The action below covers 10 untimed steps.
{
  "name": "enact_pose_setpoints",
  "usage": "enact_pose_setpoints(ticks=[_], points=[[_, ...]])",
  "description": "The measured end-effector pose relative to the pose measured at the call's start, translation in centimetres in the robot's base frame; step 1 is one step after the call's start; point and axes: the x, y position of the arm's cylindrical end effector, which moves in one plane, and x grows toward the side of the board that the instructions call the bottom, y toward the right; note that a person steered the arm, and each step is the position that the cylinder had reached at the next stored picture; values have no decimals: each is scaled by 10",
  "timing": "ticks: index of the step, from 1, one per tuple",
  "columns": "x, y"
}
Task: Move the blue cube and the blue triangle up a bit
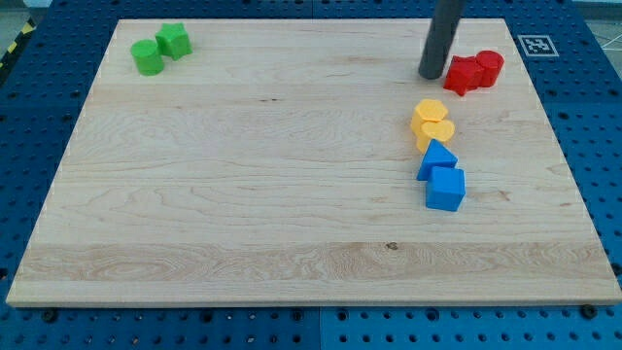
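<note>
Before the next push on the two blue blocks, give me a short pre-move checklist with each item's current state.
1. my tip visible: ok.
2. Tip below the blue cube for an upward push: not ok; it sits near the view's top, left of the red blocks.
3. blue triangle and cube adjacent: ok.
4. Upward path free: not ok; yellow blocks sit directly above the triangle.
5. Green blocks out of the way: ok.

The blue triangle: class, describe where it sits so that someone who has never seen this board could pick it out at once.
Start at the wooden board's right half, where a short column of blocks runs downward from two yellow blocks. The blue triangle is directly below the yellow pair and just above the blue cube. It shares the cube's colour, but has a pointed, wedge-like top instead of a square one.
</note>
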Motion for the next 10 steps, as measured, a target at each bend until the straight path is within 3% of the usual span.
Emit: enact_pose_setpoints(ticks=[3, 4, 6, 7, 9, 10], points=[[22, -26], [72, -56], [131, -69], [189, -69], [243, -63], [261, -30]])
